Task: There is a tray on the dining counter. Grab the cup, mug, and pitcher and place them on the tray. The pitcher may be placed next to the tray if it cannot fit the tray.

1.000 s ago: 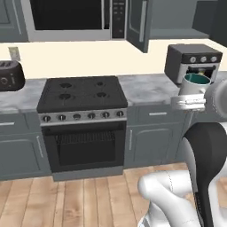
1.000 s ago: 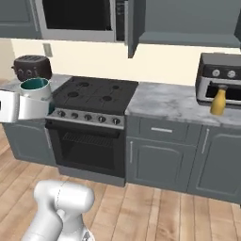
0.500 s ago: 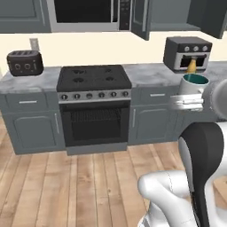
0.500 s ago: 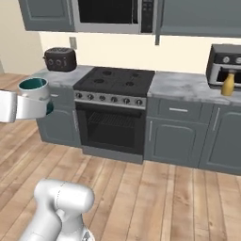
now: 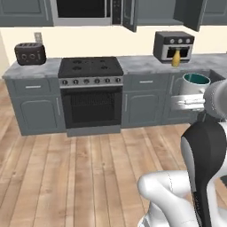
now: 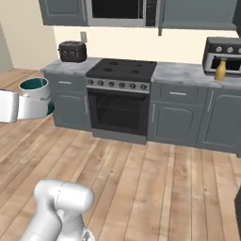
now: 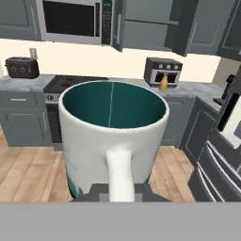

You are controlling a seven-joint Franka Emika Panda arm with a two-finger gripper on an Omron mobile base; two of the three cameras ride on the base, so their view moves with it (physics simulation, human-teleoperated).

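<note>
We see the gripper [image 7: 120, 192] clamped tight on the mug's [image 7: 113, 141] handle, upright. The pitcher [image 5: 176, 58] stands by the toaster oven [image 5: 173, 45].

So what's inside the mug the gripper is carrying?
Nothing visible: the mug shows a bare teal inner wall. Its near rim hides the bottom, so that part can't be checked. The gripper is shut on its handle.

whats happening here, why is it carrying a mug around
The robot's end effector is shut on the handle of the white mug, holding it upright in the air, away from the counters. The mustard-yellow pitcher stands on the worktop in front of the toaster oven, right of the stove.
</note>
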